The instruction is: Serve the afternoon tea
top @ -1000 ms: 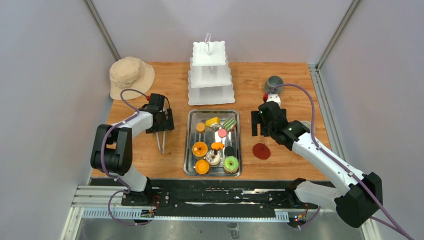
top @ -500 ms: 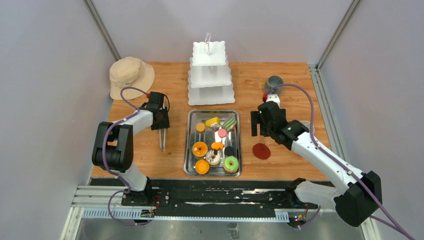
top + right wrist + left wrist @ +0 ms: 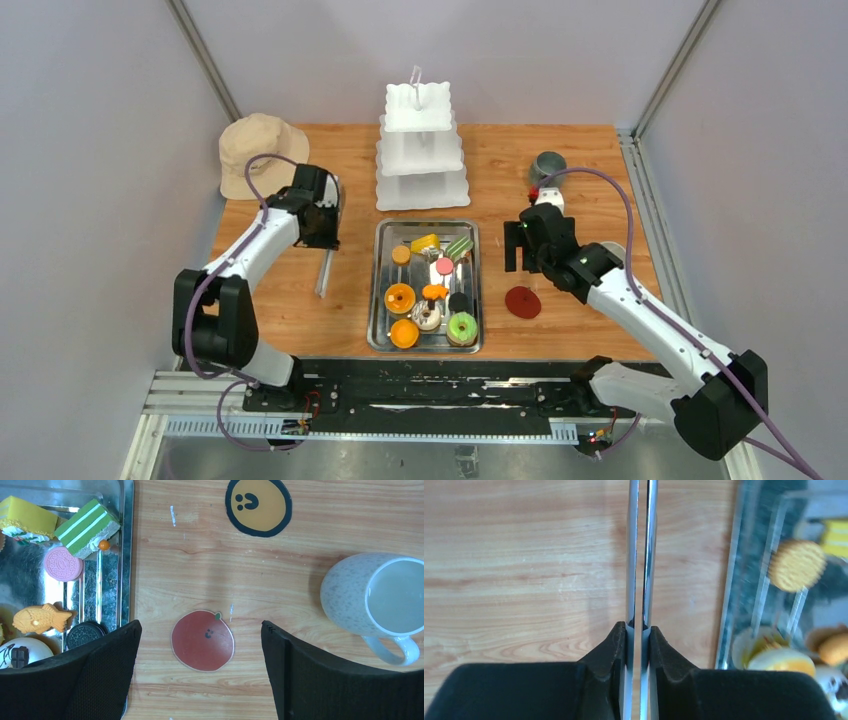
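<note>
Several toy pastries and donuts lie in the steel tray (image 3: 377, 290), among them a green donut (image 3: 461, 326), an orange one (image 3: 400, 298) and a green layered cake (image 3: 86, 527). My left gripper (image 3: 325, 228) (image 3: 638, 630) is shut on a pair of metal tongs (image 3: 322, 272) (image 3: 640, 555), squeezing the two arms nearly together, left of the tray. My right gripper (image 3: 523, 262) (image 3: 200, 630) hangs open above a red apple coaster (image 3: 202, 640). The white mug (image 3: 370, 595) stands to its right. The grey mug (image 3: 547, 163) sits at the back right.
A white three-tier stand (image 3: 421, 150) rises behind the tray. A beige bucket hat (image 3: 262, 150) lies at the back left. A yellow smiley coaster (image 3: 258, 506) lies beyond the red coaster (image 3: 522, 301). The tray's rim (image 3: 731, 580) runs close to the right of the tongs.
My left gripper has closed on the tongs, pressing their arms together, and its arm has stretched farther back. The right arm has stayed put.
</note>
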Controlling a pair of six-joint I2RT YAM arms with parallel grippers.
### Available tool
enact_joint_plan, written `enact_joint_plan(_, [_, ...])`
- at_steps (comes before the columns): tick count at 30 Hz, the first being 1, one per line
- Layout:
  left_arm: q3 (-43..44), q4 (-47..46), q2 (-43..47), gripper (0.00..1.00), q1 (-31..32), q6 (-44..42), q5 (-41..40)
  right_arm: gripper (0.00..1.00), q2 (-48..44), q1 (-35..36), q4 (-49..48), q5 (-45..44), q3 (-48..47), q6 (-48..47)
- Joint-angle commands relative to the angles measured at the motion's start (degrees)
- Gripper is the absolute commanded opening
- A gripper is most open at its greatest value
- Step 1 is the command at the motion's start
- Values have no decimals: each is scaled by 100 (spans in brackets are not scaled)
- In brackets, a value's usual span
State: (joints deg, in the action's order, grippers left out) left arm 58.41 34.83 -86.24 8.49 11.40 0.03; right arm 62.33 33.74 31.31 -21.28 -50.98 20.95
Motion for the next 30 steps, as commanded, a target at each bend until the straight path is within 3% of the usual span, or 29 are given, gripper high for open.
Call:
enact_joint_plan(1, [542, 1452, 288, 10, 618, -876, 409, 88, -96, 28, -4, -186, 126, -17])
enact_joint_plan(5, [470, 1790, 423, 10, 1194, -1027, 145, 88, -51, 35, 70, -163, 72, -21])
enact_joint_plan(11, [634, 1803, 616, 20, 1346, -1358, 667, 88, -258, 31, 103, -231, 101, -18])
enact_joint_plan(19, [958, 1808, 496, 25, 1911, -1834, 479, 88, -310, 36, 153, -240, 146, 21])
enact_joint_plan(30, [1269, 1789, 359, 39, 2016, -2692, -17, 88, -387, 27, 236, -255, 116, 0])
